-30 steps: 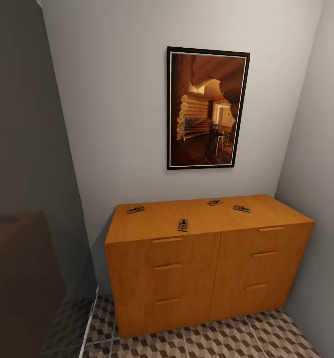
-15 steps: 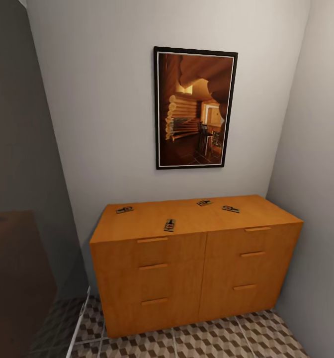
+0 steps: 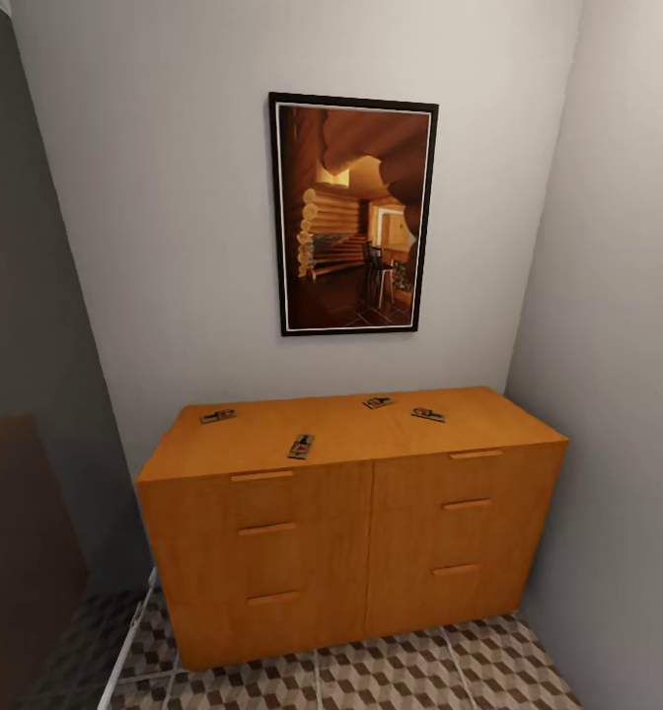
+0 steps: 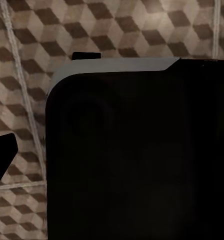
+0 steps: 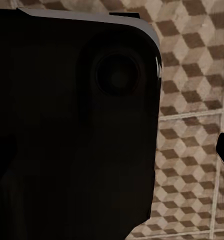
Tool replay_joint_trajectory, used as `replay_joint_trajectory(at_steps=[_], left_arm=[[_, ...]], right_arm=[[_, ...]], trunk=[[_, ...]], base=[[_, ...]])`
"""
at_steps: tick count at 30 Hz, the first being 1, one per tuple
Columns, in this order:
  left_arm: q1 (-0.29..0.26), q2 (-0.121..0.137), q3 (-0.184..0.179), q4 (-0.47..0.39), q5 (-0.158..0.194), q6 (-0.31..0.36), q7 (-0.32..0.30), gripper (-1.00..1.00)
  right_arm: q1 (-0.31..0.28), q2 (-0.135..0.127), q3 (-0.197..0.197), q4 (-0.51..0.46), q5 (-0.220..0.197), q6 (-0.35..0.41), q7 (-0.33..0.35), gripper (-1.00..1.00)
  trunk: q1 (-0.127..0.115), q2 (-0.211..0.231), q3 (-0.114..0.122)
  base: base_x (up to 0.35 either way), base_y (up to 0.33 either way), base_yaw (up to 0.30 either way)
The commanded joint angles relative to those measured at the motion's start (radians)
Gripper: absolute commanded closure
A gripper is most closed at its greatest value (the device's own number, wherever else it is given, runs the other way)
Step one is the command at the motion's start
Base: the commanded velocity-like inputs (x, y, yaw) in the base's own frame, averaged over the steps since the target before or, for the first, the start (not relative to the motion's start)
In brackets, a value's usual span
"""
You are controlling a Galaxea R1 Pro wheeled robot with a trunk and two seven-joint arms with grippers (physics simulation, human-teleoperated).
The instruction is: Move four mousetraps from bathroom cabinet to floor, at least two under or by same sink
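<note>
**A:** Which step were you on at that moment?

**B:** You were on the approach. The cabinet [image 3: 351, 513] stood against the back wall under a framed picture [image 3: 353, 215], and none of the mousetraps had been lifted yet. All of them lay on its flat top.

**A:** How many did you count?

**B:** Four. One mousetrap [image 3: 217, 416] sat near the top's left back corner, a second [image 3: 301, 447] close to the front edge, a third [image 3: 377, 402] toward the back, and a fourth [image 3: 428, 415] just to its right. The cabinet showed six drawer fronts in two columns of three.

**A:** And your grippers?

**B:** You couldn't tell their state. Both wrist cameras looked past a dark body of the robot at the patterned bathroom floor [image 4: 22, 60].

**A:** So what did the next move call for?

**B:** By my judgement, rolling closer, raising an arm over the top, and picking the front trap first, since it lay nearest.
</note>
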Motion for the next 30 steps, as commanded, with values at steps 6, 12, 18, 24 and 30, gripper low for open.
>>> replay_joint_trajectory(at_steps=[6, 12, 18, 24, 30], left_arm=[[0.000, 0.000, 0.001, 0.000, 0.003, -0.003, 0.000, -1.00], [0.000, 0.000, 0.000, 0.000, 0.003, -0.003, 0.000, -1.00], [0.000, 0.000, -0.001, 0.000, 0.003, -0.003, 0.000, -1.00], [0.000, 0.000, -0.001, 0.000, 0.003, -0.003, 0.000, -1.00], [0.000, 0.000, 0.000, 0.000, 0.003, -0.003, 0.000, -1.00]], right_arm=[[0.000, 0.000, 0.001, 0.000, 0.001, 0.000, 0.000, -1.00], [0.000, 0.000, 0.001, 0.000, 0.001, 0.000, 0.000, -1.00], [0.000, 0.000, 0.001, 0.000, 0.002, -0.001, 0.000, -1.00], [0.000, 0.000, 0.000, 0.000, 0.002, -0.002, 0.000, -1.00], [0.000, 0.000, 0.000, 0.000, 0.002, -0.002, 0.000, -1.00]], trunk=[[0.000, 0.000, -0.001], [0.000, 0.000, -0.001], [0.000, 0.000, -0.001], [0.000, 0.000, -0.001], [0.000, 0.000, -0.001]], base=[[0.000, -0.260, 0.000], [0.000, -0.206, 0.000], [0.000, -0.093, 0.014], [0.000, -0.028, 0.139], [0.000, -0.008, 0.230]])
